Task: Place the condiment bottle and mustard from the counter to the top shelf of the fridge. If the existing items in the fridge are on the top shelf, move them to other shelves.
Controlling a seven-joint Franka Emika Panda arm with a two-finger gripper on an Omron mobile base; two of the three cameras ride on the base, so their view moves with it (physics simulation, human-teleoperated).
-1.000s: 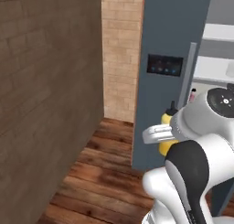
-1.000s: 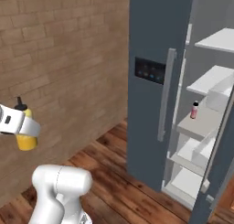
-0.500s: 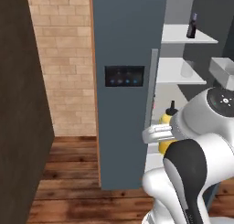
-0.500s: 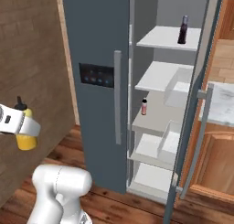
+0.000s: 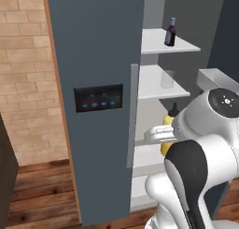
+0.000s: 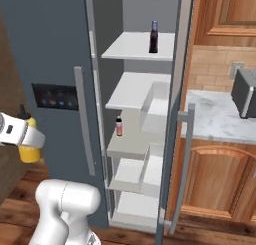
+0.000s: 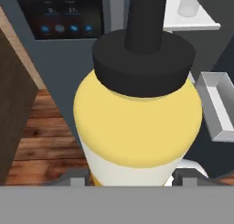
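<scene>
Gripper [image 7: 132,184]: we hold it clamped on the mustard [image 7: 137,122], upright, in front of the fridge [image 5: 93,60].
Condiment bottle [image 6: 153,37]: we see it standing on the top shelf [image 6: 130,48].
Glass [image 5: 167,79]: second shelf.

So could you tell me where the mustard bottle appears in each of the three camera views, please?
Left base view: mustard at centre right, behind the white arm.
Right base view: mustard at the left edge, held in the gripper.
Hand view: mustard up close at the centre.
Shared landmark: the fridge's touch panel.
</scene>
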